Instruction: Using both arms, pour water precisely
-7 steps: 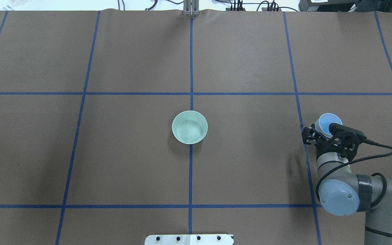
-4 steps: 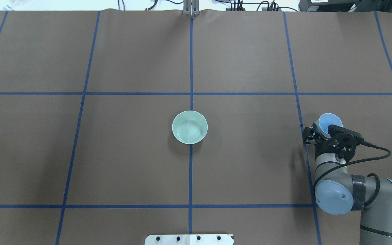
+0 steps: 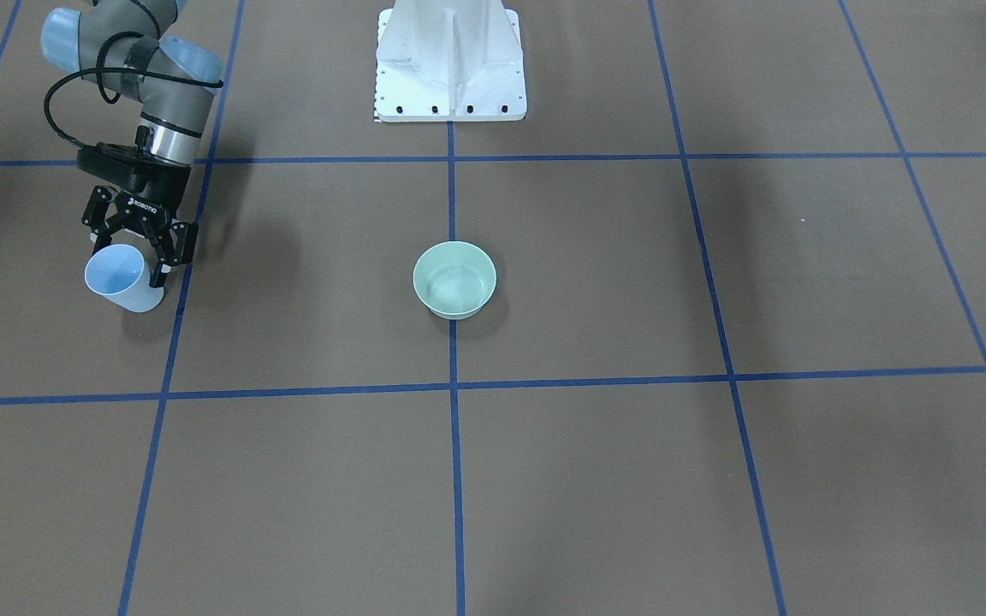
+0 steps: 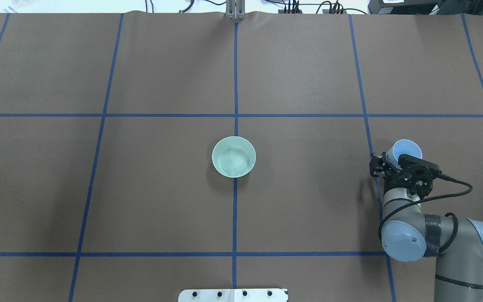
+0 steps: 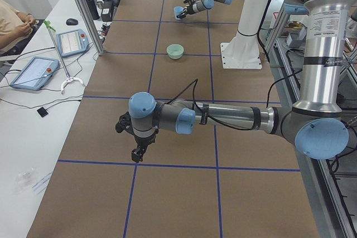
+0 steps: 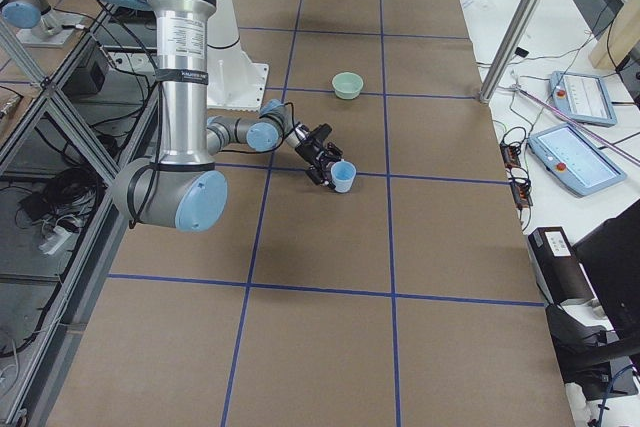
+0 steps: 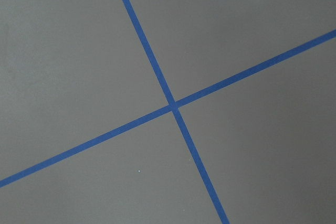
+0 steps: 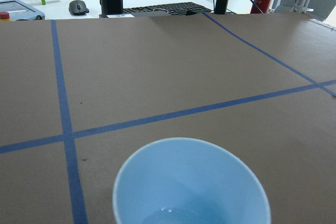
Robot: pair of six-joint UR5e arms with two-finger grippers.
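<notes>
Near edge, centre: I see the white pedestal [image 3: 450,60] bolted to the brown surface [image 4: 162,201], which blue tape lines [image 7: 170,103] divide into squares.

Near right: the right arm [image 4: 409,241] reaches forward and low. The right tool [image 3: 129,257] points away from the base with its fingers set wide. The light-blue cup [image 4: 407,150] stands upright on the surface in that opening, just right of a tape line. I cannot tell whether either finger touches it. The right wrist view shows the cup's open mouth ahead of the camera, low in the view.

Centre: the pale-green bowl [image 4: 234,157] sits upright on the middle tape line, well apart from the cup.

Far left: the left arm [image 5: 223,116] stretches out high. The left tool [image 5: 129,140] points down above a tape crossing. I cannot tell how far its fingers are spread.
</notes>
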